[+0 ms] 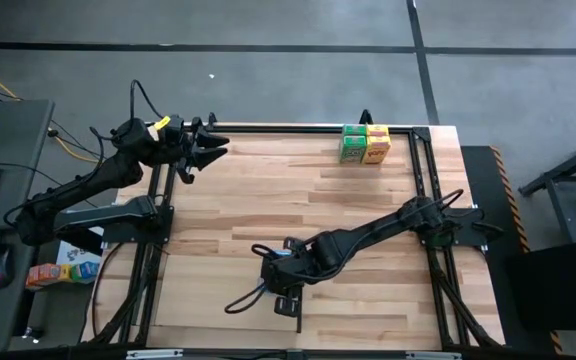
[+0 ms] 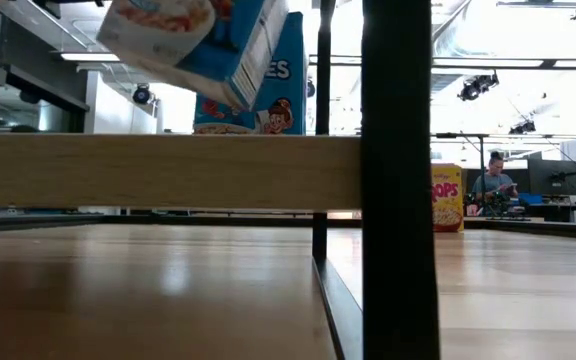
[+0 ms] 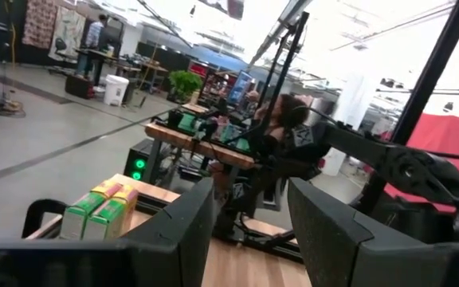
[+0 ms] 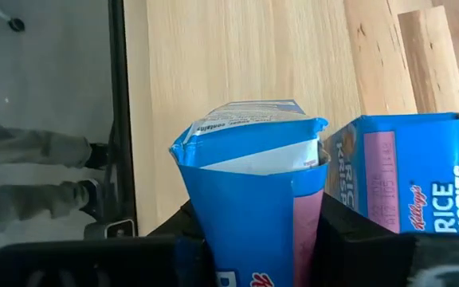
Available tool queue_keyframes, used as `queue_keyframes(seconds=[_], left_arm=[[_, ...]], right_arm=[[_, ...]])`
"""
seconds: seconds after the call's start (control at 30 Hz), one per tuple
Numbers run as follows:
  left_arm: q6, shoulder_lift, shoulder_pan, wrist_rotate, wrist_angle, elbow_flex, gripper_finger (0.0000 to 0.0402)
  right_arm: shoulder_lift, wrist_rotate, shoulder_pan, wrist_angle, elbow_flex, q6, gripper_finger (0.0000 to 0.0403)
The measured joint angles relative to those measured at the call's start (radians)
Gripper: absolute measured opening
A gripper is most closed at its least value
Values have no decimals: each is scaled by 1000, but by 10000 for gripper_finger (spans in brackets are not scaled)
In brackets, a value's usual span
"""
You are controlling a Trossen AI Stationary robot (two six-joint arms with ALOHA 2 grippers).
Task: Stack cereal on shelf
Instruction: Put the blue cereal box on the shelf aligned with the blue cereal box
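though its base is hidden, right gripper (image 4: 253, 239) clamps a blue box (image 4: 249, 171).

Cereal boxes, one gripped, its top flap open

Blue box (image 4: 253, 199) tilted in right gripper (image 4: 253, 239); blue Rice Krispies box (image 4: 405, 171) just beside; green (image 1: 353, 143) and yellow-orange boxes (image 1: 377, 143) well away.

Blue cereal boxes (image 4: 253, 199); green (image 1: 352, 143), yellow-orange (image 1: 377, 143) boxes; dark arms.

Right gripper (image 4: 253, 239) clamps blue cereal box (image 4: 253, 175); second blue box (image 4: 409, 171) beside
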Motion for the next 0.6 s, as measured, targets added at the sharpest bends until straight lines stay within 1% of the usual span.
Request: queue_keyframes(seconds=[0.27,0.5,0.6], left_arm=[[-24,0,0,-1,0,0,155],[-27,0,0,-1,0,0,155],[-27,0,0,-1,0,0,155]], right_arm=[[2,0,-11,-53,0,-16,92],[2,-24,-18,-78,0,-101,92],[2,-28,-17,-134,0,-113,93]])
